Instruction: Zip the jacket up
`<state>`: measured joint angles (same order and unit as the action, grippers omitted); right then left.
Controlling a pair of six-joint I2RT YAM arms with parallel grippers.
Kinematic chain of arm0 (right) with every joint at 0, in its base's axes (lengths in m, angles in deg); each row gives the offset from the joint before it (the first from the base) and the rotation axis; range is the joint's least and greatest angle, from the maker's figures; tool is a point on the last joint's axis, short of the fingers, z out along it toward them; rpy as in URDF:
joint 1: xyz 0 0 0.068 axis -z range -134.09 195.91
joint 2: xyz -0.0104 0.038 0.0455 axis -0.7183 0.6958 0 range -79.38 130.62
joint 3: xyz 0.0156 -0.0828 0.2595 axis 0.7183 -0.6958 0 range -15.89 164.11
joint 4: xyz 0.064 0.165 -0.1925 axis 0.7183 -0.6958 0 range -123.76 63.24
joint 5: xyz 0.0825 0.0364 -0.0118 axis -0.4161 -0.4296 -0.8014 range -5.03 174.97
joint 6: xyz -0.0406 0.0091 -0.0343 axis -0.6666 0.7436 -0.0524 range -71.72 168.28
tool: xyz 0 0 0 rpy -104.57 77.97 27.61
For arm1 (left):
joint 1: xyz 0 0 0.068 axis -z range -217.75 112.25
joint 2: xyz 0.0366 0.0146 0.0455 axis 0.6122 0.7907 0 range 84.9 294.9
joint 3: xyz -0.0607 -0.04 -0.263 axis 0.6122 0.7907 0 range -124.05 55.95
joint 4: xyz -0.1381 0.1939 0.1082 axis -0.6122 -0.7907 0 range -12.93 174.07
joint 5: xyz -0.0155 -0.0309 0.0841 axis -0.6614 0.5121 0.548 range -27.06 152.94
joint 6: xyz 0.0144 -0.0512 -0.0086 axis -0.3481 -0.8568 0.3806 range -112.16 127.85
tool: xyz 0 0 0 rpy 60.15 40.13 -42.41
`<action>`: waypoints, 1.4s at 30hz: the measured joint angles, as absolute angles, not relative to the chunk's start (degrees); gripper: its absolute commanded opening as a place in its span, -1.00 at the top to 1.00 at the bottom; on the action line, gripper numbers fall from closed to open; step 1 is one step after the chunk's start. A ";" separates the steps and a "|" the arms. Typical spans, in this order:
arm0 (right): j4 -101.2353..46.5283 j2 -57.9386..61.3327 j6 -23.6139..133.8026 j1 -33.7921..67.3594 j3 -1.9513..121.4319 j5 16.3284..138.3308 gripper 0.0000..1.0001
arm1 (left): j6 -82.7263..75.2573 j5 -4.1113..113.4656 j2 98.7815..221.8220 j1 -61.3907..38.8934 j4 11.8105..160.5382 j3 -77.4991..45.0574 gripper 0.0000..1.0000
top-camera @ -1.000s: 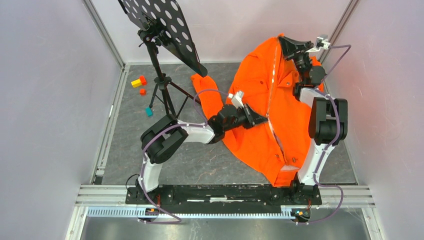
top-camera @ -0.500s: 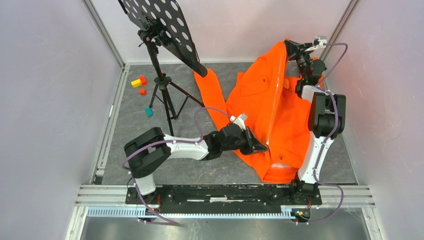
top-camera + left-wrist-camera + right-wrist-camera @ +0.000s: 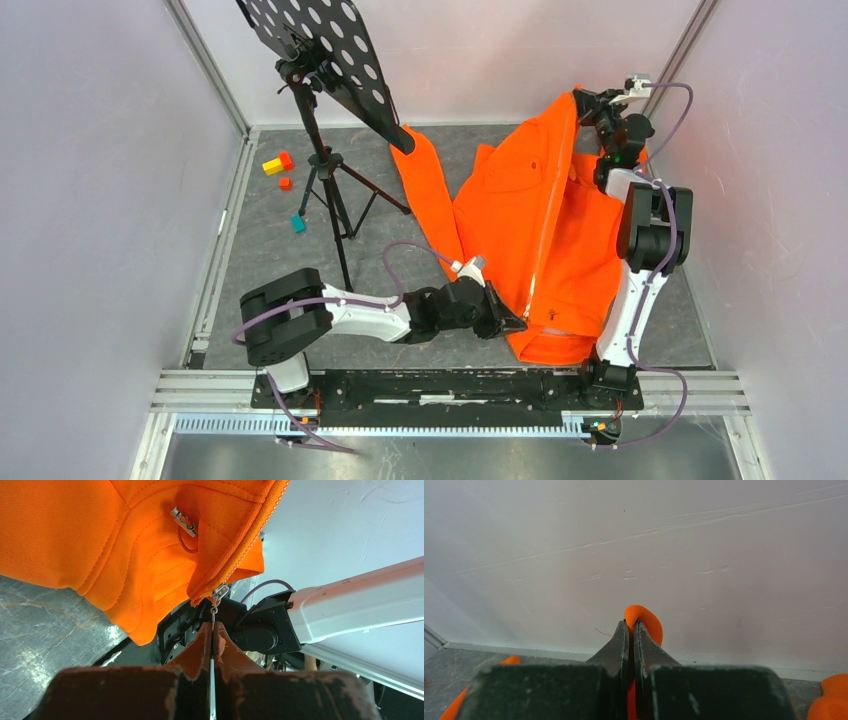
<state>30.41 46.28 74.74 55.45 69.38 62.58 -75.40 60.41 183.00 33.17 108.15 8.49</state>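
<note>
Bright, even lighting; soft shadows; top view sharp; wrist-view fingers (image 3: 200, 680) blurred at bottom edge.

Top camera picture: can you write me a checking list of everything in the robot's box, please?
Surface: grey mottled table top, partly under cloth.
Job's things: orange jacket stretched between both grippers; light zipper runs along it, slider at the near end.
Clutter: black music stand; yellow block, red block, orange block and teal block on the left.
Grippers: left gripper shut on the zipper pull; right gripper shut on the jacket's far edge.
Cables: purple cables loop along both arms.
Surroundings: pale walls; metal rail at the near edge.
</note>
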 measured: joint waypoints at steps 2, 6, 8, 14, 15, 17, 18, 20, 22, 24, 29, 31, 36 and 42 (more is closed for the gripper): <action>30.10 46.28 74.50 55.39 69.36 62.58 0.58 | -76.01 61.51 183.00 33.71 108.23 8.51 0.92; 28.40 45.71 73.49 55.12 67.30 64.68 -0.77 | -75.20 62.73 182.98 34.28 107.05 8.44 0.07; 24.00 44.32 72.31 55.01 65.75 66.51 -0.96 | -72.27 63.63 182.30 34.72 104.45 8.29 -0.21; -2.97 33.39 66.41 54.80 63.59 73.70 -0.96 | -58.87 71.12 171.15 34.85 96.17 8.11 -0.47; -6.62 30.72 65.93 54.80 62.78 74.18 -0.96 | -57.23 72.22 169.03 34.72 95.80 8.18 -0.48; -13.48 23.84 64.81 54.62 59.48 74.84 -0.96 | -53.17 73.99 163.59 34.39 96.50 9.67 -0.52; -15.16 20.95 64.20 54.45 57.62 75.10 -0.96 | -51.29 74.66 160.95 34.26 96.63 10.80 -0.76; -19.80 12.12 62.32 53.70 50.98 75.67 -0.96 | -46.39 75.12 155.70 33.91 96.43 13.40 -0.85; -23.56 4.45 60.36 52.41 45.36 75.98 -0.96 | -41.89 75.47 151.96 33.78 95.47 15.04 -0.85; -28.30 -4.03 58.10 50.60 39.79 75.98 -0.96 | -37.04 76.09 147.48 33.71 94.40 17.36 -0.85; -38.42 -20.71 54.85 48.92 34.98 73.70 -0.96 | -29.15 77.64 131.51 33.69 95.69 29.82 -0.82; -41.28 -26.30 54.30 48.98 35.98 72.39 -0.96 | -26.66 79.30 123.31 33.69 95.69 35.30 -0.80; -43.47 -36.56 54.15 49.03 41.75 71.71 -0.96 | -18.96 84.50 104.99 33.67 92.12 40.18 -0.85; -38.00 -51.51 54.17 49.03 41.60 73.27 -0.96 | -1.13 90.14 95.05 33.67 90.99 33.77 -0.90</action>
<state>-38.00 -51.51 54.17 49.03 41.60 73.27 -1.13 90.14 95.05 33.67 90.99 33.77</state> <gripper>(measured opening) 0.979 0.940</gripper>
